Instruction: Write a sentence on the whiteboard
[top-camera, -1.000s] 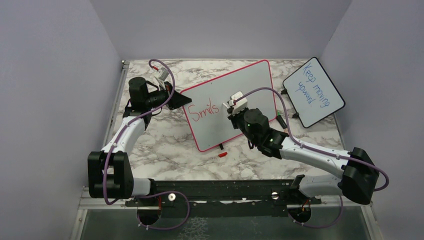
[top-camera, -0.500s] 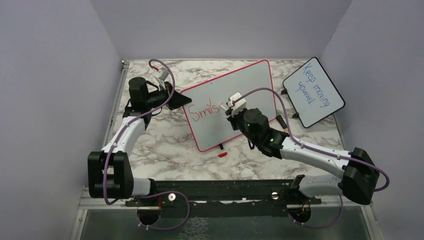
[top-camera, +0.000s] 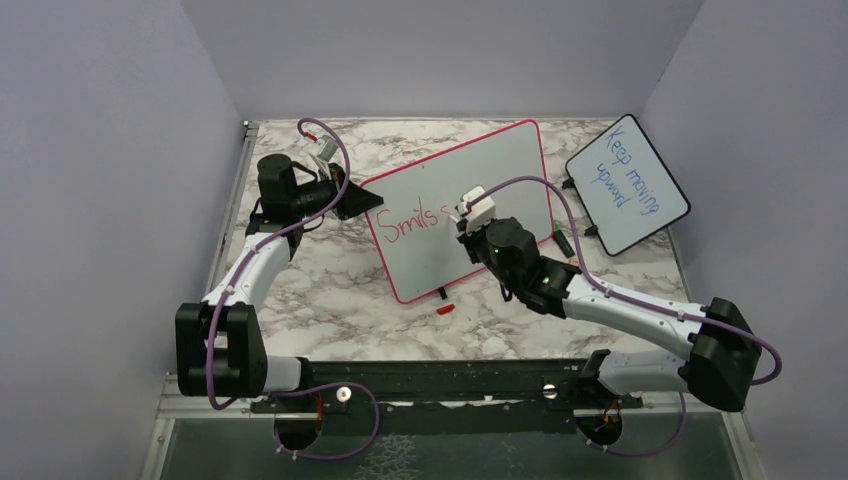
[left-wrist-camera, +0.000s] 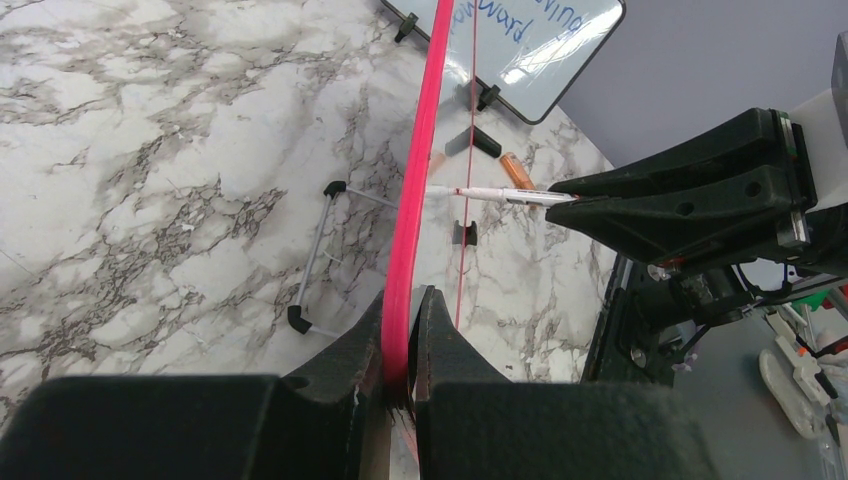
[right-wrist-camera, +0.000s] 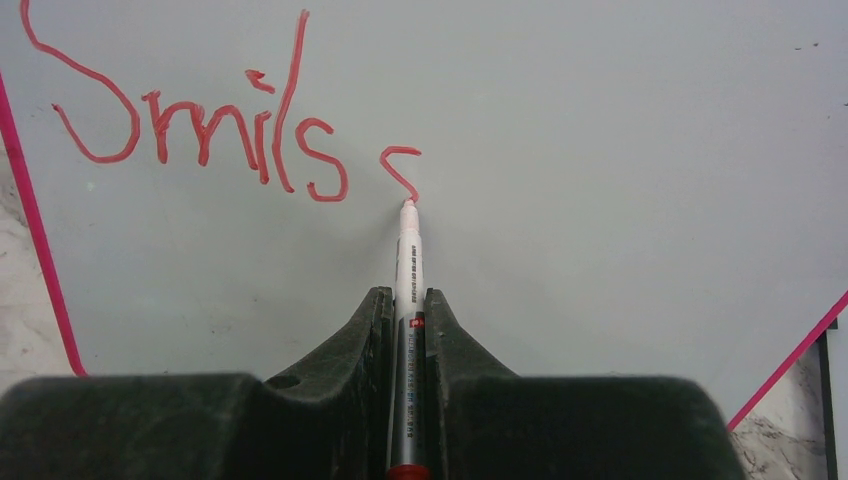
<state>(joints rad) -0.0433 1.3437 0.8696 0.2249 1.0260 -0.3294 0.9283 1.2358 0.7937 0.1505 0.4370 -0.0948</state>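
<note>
Red-framed whiteboard (top-camera: 500, 165): 1 | black-framed board (top-camera: 650, 200): 1 | held marker (right-wrist-camera: 408, 250): 1

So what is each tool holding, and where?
The right tool grips the marker by its barrel; the left tool pinches the whiteboard by its pink frame.

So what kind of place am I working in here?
Probably a robot lab test cell: plain lilac walls box in a marble-pattern table, a metal mounting rail runs along its near edge, and the whiteboard and a smaller board serve as props.
</note>
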